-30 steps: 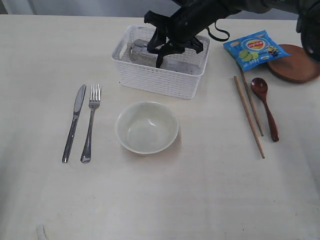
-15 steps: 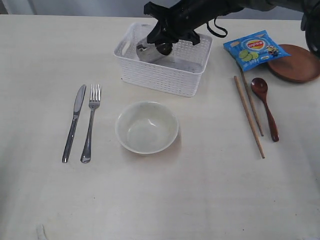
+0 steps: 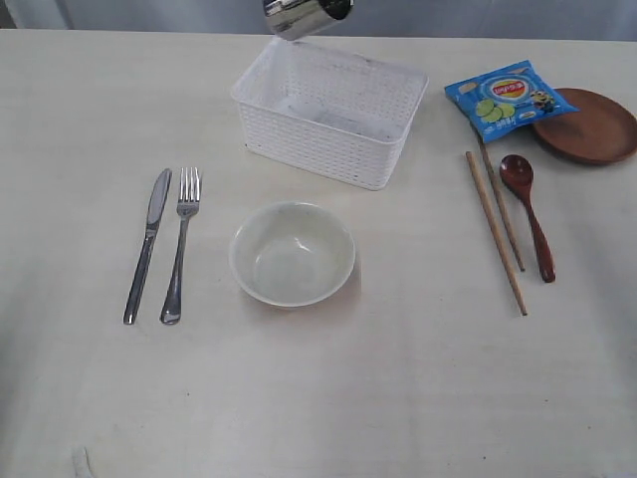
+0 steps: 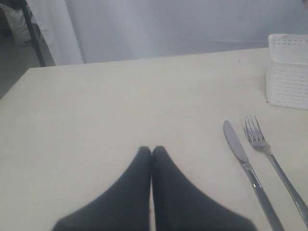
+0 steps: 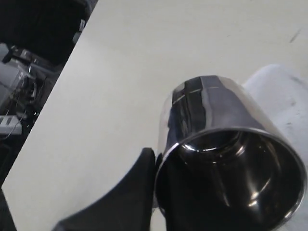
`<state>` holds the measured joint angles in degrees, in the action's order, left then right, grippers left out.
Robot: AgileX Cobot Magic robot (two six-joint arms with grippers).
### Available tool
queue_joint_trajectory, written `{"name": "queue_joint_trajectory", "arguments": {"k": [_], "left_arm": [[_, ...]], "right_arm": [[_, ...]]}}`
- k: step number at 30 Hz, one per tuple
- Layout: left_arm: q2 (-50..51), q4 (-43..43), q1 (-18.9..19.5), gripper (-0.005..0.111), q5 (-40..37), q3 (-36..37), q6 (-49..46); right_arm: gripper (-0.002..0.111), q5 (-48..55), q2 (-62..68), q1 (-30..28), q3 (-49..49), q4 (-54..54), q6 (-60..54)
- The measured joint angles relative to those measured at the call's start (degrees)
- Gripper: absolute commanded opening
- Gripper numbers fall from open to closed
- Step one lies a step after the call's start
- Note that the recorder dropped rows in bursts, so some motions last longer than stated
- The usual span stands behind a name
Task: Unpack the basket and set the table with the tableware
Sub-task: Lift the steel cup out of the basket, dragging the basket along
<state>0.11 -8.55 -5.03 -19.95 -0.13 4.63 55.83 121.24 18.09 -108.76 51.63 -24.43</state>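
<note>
Above the far side of the basket, at the very top of the exterior view, the steel mug hangs tilted, clear of the counter. My right pincer is pinching the mug's wall at the rim. One dark finger lies against the outside of the steel; the other I take to be inside, hidden. I judge the polished steel rigid, fairly light while empty, and slippery, so a rim pinch could let it swivel. A hold across the body would be steadier. My left pincer is pressed together on nothing, over bare counter near the knife and fork.
</note>
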Motion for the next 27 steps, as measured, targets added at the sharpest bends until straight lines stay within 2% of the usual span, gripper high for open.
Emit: {"name": "queue_joint_trajectory", "arguments": {"k": [6,14,19,27], "left_arm": [[0.0,0.0,0.0,0.0,0.0,0.0,0.0],[0.0,0.0,0.0,0.0,0.0,0.0,0.0],[0.0,0.0,0.0,0.0,0.0,0.0,0.0],[0.0,0.0,0.0,0.0,0.0,0.0,0.0]], "right_arm": [[-0.001,2.0,-1.0,8.3,-0.4,-5.6,-1.3],[-0.001,3.0,-1.0,19.8,-3.9,-25.3,4.8],[-0.001,3.5,0.2,21.7,-4.0,-30.9,8.8],[-0.001,7.5,4.8,20.2,-4.0,-46.7,20.6]]}}
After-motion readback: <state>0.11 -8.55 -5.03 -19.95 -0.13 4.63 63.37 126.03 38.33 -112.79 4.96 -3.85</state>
